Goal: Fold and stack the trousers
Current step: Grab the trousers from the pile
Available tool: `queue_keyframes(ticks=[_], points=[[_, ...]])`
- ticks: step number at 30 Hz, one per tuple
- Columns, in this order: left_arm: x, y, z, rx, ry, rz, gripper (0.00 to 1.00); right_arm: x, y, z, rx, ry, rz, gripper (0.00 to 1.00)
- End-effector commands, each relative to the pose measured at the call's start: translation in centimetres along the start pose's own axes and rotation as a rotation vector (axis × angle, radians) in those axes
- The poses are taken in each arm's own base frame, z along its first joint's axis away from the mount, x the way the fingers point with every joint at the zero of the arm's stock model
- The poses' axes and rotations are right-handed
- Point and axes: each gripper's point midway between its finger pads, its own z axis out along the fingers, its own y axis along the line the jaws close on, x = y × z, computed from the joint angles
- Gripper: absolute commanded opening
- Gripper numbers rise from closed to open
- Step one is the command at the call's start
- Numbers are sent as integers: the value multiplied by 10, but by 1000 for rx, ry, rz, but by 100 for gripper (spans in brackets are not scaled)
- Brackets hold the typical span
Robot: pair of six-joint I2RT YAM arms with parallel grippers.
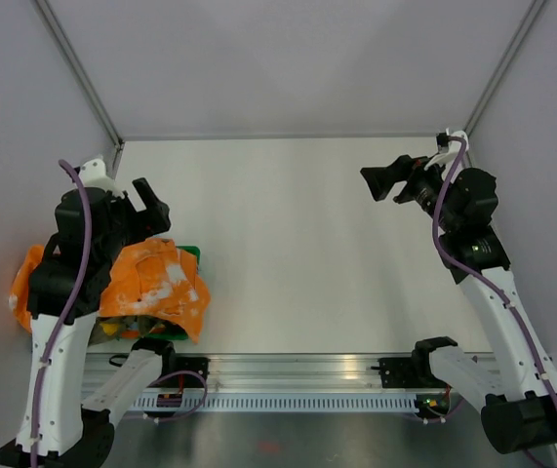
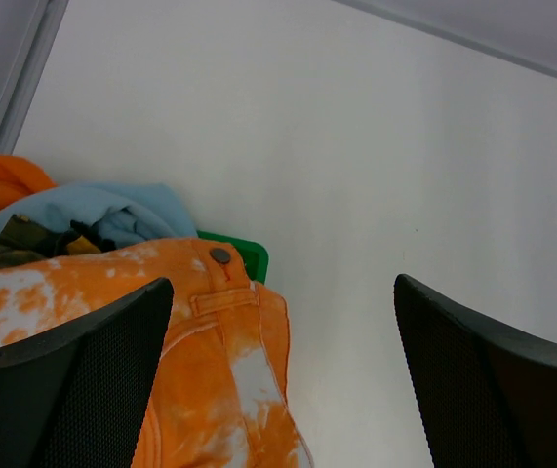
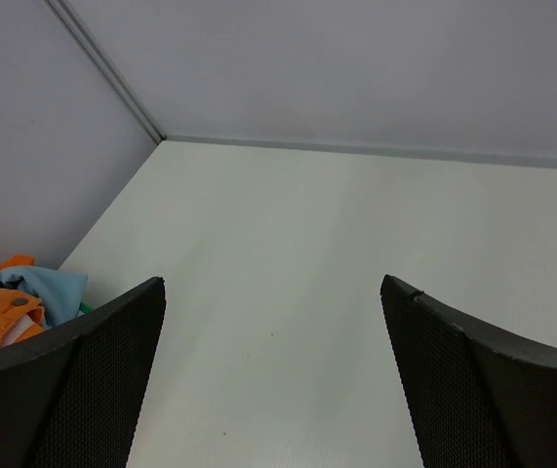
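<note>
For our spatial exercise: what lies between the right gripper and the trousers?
Only bare table lies between the right gripper and the trousers, as the top view shows.

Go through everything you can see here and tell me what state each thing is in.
trousers: unfolded, crumpled, draped over the pile.
light blue cloth: crumpled behind the trousers.
camouflage garment: bunched, mostly covered.
green container: mostly hidden under clothes.
left gripper: open, empty.
right gripper: open, empty.
</note>
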Motion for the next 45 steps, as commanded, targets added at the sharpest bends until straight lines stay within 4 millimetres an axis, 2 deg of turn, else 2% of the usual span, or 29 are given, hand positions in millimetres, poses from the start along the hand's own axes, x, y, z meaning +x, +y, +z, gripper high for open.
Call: queue_keyframes(ticks=[1,3,4,5,7,9,10,12,16,20,23,24,25,26,27,31,32,34,35,37,38,39,40,43,44,45], points=[[0,23,-26,-116,-12,-72,100,6,8,0,-55,7,1,98],[7,37,-32,-212,8,-153,100,13,10,2,-76,21,21,98],[22,57,-38,-326,56,-154,100,17,10,3,-78,33,33,98],[29,64,-38,-384,80,-193,100,24,9,5,-81,51,45,98],[41,84,-43,-516,113,-182,100,24,11,8,-101,46,54,98],[62,101,-44,-621,188,-144,100,32,9,9,-101,62,64,98],[63,110,-45,-674,179,-122,100,36,8,10,-103,67,66,98],[74,112,-34,-680,184,-116,100,38,7,10,-104,64,66,98],[82,94,-2,-525,144,-126,100,42,7,11,-108,73,78,98],[103,95,15,-555,217,-115,100,43,8,10,-111,77,84,98],[116,108,18,-646,253,-107,79,48,5,9,-99,84,85,98],[115,110,18,-663,249,-110,57,48,3,9,-92,82,86,98],[112,109,20,-661,236,-118,44,52,1,9,-83,86,91,98],[106,107,19,-650,213,-130,17,53,0,9,-78,87,93,98],[99,106,19,-646,185,-140,3,54,-2,9,-70,87,94,98],[49,93,8,-556,50,-109,2,55,-3,10,-67,88,99,98],[24,87,0,-527,-10,-117,2,55,-2,10,-68,87,102,98],[-1,81,-11,-496,-51,-76,2,54,-2,11,-71,79,108,98],[-30,73,-24,-458,-121,-92,2,53,-1,11,-74,75,111,98],[-57,56,-28,-375,-154,-39,2,52,0,13,-84,70,127,98],[-87,45,-44,-317,-229,-53,2,52,0,14,-85,70,132,98],[-101,26,-39,-233,-239,-40,2,53,1,16,-87,73,140,98],[-125,14,-52,-169,-299,-25,2,52,1,17,-94,70,147,98],[-152,-33,-41,33,-309,-7,2,52,-1,19,-82,73,165,98],[-166,-59,-53,171,-332,-3,2,52,-6,21,-53,70,171,98],[-178,-76,-55,248,-362,-13,2,51,-10,21,-23,66,176,98]])
